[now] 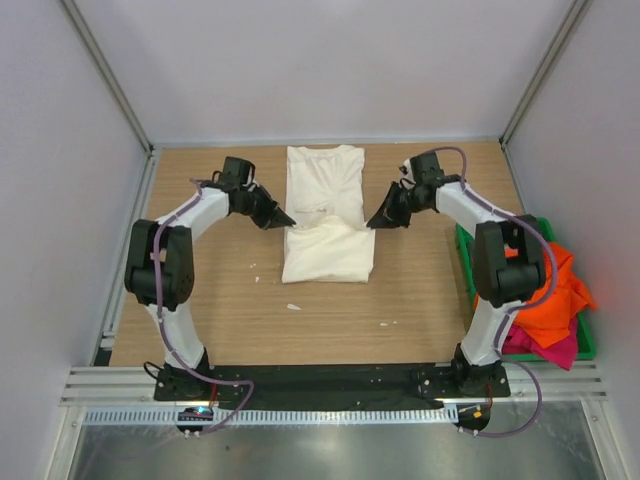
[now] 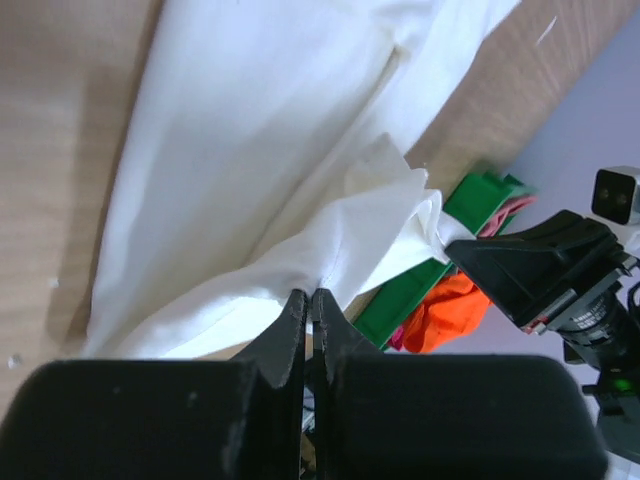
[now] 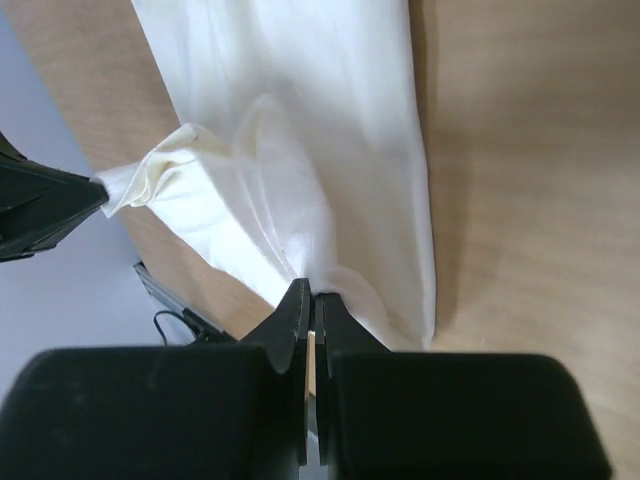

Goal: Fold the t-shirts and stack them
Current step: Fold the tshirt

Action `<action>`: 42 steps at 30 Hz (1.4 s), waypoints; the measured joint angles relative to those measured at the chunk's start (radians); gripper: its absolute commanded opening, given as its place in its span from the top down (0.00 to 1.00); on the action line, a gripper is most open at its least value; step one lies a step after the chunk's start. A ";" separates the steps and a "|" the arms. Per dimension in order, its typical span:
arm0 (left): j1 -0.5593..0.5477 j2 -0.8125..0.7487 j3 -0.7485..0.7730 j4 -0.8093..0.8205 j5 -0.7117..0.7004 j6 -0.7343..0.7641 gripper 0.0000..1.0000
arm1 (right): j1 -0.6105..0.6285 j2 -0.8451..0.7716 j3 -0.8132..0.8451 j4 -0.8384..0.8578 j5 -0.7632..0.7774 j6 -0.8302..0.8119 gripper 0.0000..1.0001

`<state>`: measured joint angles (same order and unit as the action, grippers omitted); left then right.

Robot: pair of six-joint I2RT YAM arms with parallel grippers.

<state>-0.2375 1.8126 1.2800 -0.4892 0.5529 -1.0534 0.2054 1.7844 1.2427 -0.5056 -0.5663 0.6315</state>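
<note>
A cream-white t-shirt [image 1: 325,205] lies on the wooden table [image 1: 210,300], a long narrow strip with its near part lifted and doubled over. My left gripper [image 1: 287,219] is shut on its left corner, and the cloth [image 2: 250,150] is pinched right at the fingertips [image 2: 309,297]. My right gripper [image 1: 373,223] is shut on the opposite corner; the fabric [image 3: 300,120] bunches at its tips [image 3: 313,290]. Orange [image 1: 555,290] and magenta [image 1: 545,345] t-shirts are heaped in the bin at the right; the orange one [image 2: 450,310] also shows in the left wrist view.
A green plastic bin [image 1: 465,262] stands at the table's right edge, its wall [image 2: 400,300] showing in the left wrist view too. Small white scraps [image 1: 292,306] lie on the wood near the shirt. Grey walls close in the table on three sides.
</note>
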 measured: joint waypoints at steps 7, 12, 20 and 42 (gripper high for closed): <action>0.063 0.221 0.214 -0.010 0.014 0.018 1.00 | -0.033 0.289 0.406 -0.121 -0.030 -0.103 0.99; 0.076 0.275 0.266 -0.025 0.024 0.018 1.00 | -0.033 0.404 0.557 -0.183 -0.073 -0.122 0.99; 0.077 0.354 0.341 -0.036 0.048 0.018 0.83 | -0.039 0.498 0.623 -0.233 -0.103 -0.138 0.91; -0.072 0.212 0.184 0.106 0.016 0.242 0.82 | 0.101 0.311 0.357 -0.018 0.012 -0.082 0.85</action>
<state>-0.3096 2.0251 1.4639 -0.3836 0.5686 -0.8116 0.3061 2.0956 1.5993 -0.5232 -0.5545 0.5495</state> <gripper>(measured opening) 0.184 0.131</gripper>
